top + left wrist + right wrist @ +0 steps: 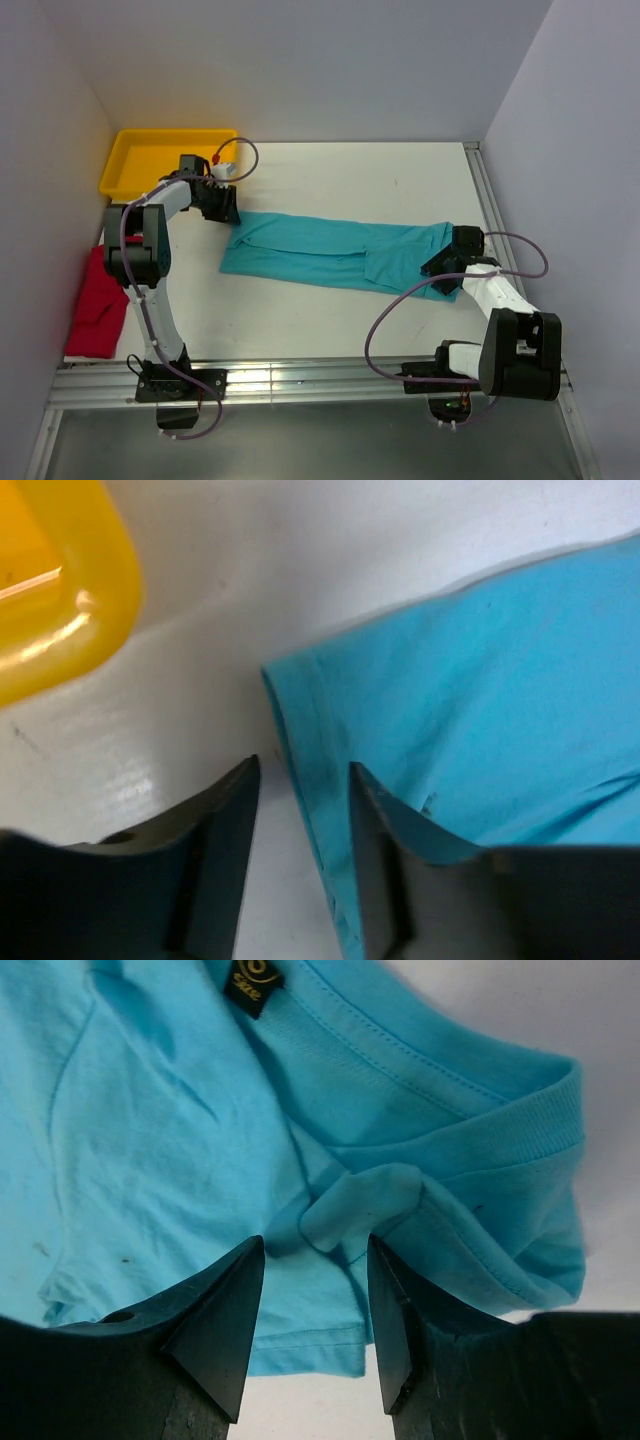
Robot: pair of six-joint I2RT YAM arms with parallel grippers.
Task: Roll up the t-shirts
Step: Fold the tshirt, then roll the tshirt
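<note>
The teal t-shirt lies folded into a long strip across the middle of the table. My left gripper is open at the strip's far left corner; in the left wrist view the shirt's hem edge runs between the fingers. My right gripper is open over the shirt's right end; in the right wrist view a bunched fold near the ribbed collar lies just beyond the fingertips. The red t-shirt lies folded flat at the left edge.
A yellow tray stands at the back left, its corner close to my left gripper. Walls close in on the left, back and right. A metal rail runs along the near edge.
</note>
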